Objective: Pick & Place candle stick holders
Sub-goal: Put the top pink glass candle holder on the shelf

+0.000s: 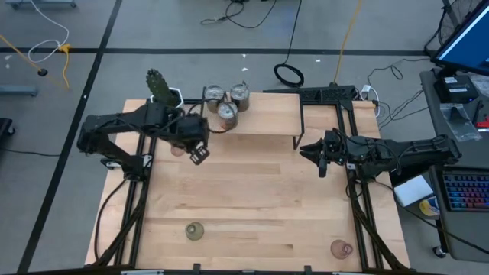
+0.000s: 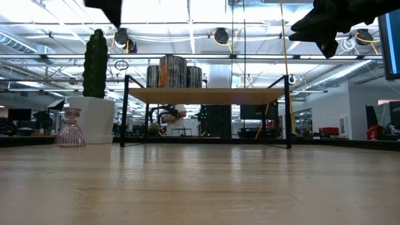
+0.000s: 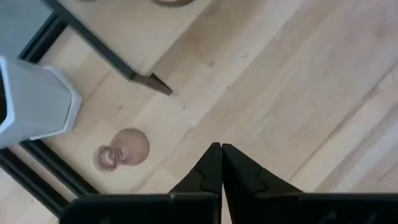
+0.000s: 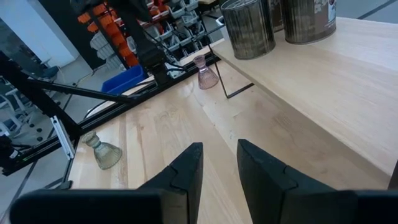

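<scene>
High view: the raised shelf [image 1: 263,114] at the back of the worktop [image 1: 252,198] carries the three silvery cans [image 1: 226,101] clustered at its left end. Just off that end, beside the shelf's left leg and the white-potted cactus [image 1: 160,88], stands a pink glass holder [image 3: 118,150], upright. The left end effector [image 3: 221,168] hovers above the worktop close to it, fingers pressed together and empty; the pink holder lies a little to its side, toward the cactus, so this arm is by far the nearer. The right end effector [image 4: 217,168] waits off the shelf's right end, fingers parted, holding nothing. An olive-green holder [image 1: 195,230] and a second pink holder [image 1: 341,247] stand well away from the shelf, near the worktop's front edge.
</scene>
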{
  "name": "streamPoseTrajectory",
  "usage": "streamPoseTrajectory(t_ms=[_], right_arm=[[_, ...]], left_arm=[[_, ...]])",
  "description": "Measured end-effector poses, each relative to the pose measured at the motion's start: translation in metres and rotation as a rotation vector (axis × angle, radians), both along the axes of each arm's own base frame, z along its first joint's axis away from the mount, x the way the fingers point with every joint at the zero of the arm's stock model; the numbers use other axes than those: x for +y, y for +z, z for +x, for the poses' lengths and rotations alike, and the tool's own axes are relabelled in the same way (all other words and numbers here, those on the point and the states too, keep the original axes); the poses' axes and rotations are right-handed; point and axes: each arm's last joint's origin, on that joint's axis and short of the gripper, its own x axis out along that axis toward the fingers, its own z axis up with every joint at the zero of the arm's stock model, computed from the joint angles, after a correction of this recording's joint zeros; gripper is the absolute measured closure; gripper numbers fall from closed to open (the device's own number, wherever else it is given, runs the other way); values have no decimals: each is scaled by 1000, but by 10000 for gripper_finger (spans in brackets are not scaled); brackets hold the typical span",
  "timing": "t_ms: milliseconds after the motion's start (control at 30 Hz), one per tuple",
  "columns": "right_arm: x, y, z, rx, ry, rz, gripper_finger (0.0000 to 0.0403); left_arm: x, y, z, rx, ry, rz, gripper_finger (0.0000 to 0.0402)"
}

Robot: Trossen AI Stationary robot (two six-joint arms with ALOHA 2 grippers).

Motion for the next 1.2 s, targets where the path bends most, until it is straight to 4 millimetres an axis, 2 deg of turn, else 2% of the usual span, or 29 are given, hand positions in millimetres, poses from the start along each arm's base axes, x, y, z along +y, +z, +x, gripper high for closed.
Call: streamPoseTrajectory(t_ms=[200,333,500,633,800,967,1067,1200], right_arm=[[0,0,0,0,0,0,313],[0,0,0,0,1,0,313],[0,0,0,0,2,0,313],[0,0,0,0,2,0,313],[0,0,0,0,2,1,312],[0,0,0,1,2,1,313],[0,0,0,1,1,1,313],[0,0,0,0,1,1,313]], left_arm=[[-5,-36,-20,108,94,-37,392],[0,-57,-34,172,157,-40,392],[11,-75,-48,244,184,-29,384],[22,-84,-57,283,212,-3,346],[35,-98,-59,313,205,17,271],[43,-121,-58,308,198,-2,201],[46,-134,-62,340,172,-14,176],[50,-148,-67,370,186,-25,165]])
